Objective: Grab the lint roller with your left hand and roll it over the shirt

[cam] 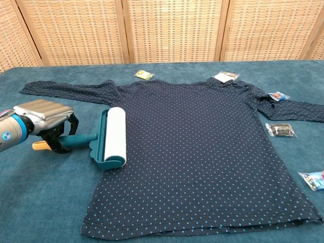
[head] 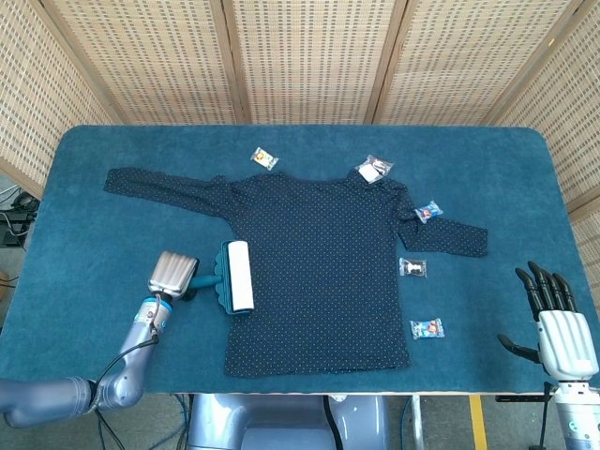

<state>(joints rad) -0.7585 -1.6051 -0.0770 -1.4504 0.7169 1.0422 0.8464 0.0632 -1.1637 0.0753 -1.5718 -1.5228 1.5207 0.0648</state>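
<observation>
**Left hand on handle, roller at shirt's left edge**

Your left hand (cam: 48,121) has its fingers curled about the roller (cam: 109,136) handle, which runs rightward from them. The drum lies lengthwise along the shirt (cam: 202,147) edge. Right hand (head: 562,333) sits well apart, fingers spread, empty
</observation>
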